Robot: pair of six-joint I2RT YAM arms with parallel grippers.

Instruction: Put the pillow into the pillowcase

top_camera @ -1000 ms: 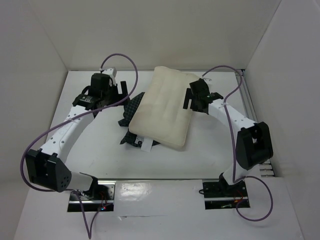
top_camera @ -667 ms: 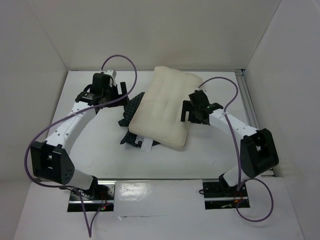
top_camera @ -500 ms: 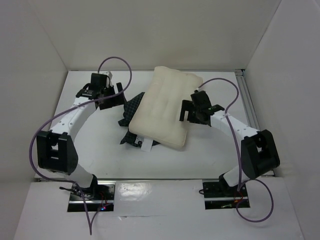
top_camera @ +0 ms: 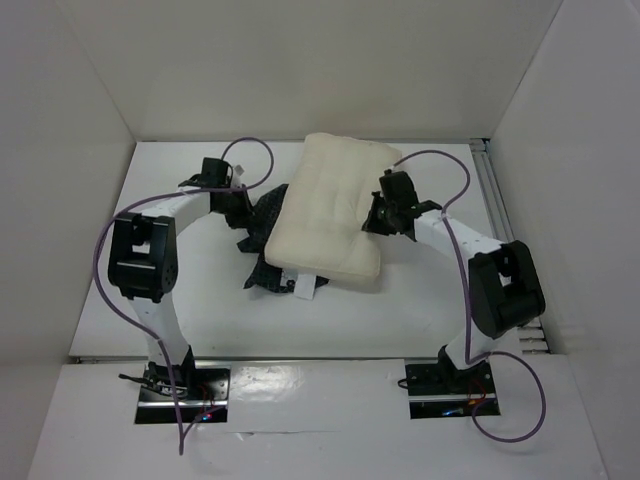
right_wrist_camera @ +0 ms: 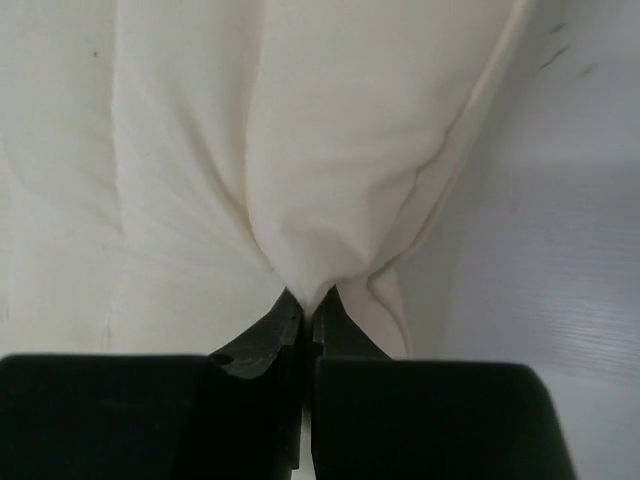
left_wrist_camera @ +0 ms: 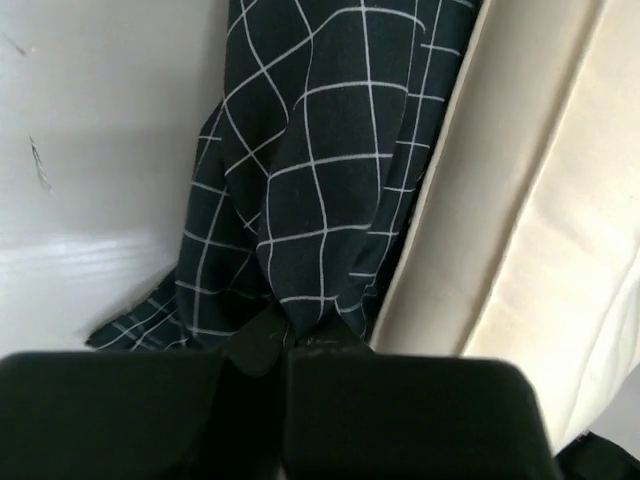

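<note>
Pillow (top_camera: 325,210) lengthwise far-to-near; right end effector (right_wrist_camera: 308,316) pinches it; left end effector (left_wrist_camera: 290,340) pinches pillowcase (left_wrist_camera: 320,160).

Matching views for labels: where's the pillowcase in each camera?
Top external: the pillowcase is left of centre, poking out under the left edge of the pillow.
Left wrist: centre of frame, pillow at its right.
Right wrist: not in it.
Shared landmark: the pillow, in all three views.

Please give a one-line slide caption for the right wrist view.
Right claw shut on a pinched fold of the cream pillow.
</note>
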